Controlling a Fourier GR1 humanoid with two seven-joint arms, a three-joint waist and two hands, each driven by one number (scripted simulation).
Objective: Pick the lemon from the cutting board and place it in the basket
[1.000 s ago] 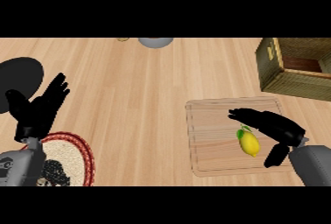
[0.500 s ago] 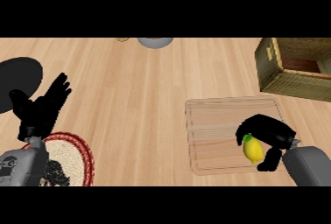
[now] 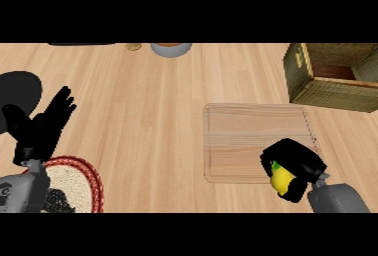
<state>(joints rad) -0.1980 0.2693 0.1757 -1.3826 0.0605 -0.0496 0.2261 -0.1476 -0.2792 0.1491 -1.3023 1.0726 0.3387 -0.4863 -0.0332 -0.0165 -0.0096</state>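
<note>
My right hand (image 3: 297, 161) is curled round the yellow lemon (image 3: 280, 179) over the near right corner of the wooden cutting board (image 3: 251, 131); only part of the lemon shows under the fingers. The woven basket (image 3: 336, 91) stands at the far right, its mouth open upward, well beyond the hand. My left hand (image 3: 40, 126) rests open at the left edge, fingers up, holding nothing.
A round mat with a red rim (image 3: 80, 178) lies at the lower left, under my left forearm. A dark round object (image 3: 18, 92) sits at the left edge. A grey bowl (image 3: 170, 48) stands at the far edge of the counter.
My right hand closed round the lemon and drew it toward the board's near right corner. The view shifted slightly. The left hand stayed in place.
</note>
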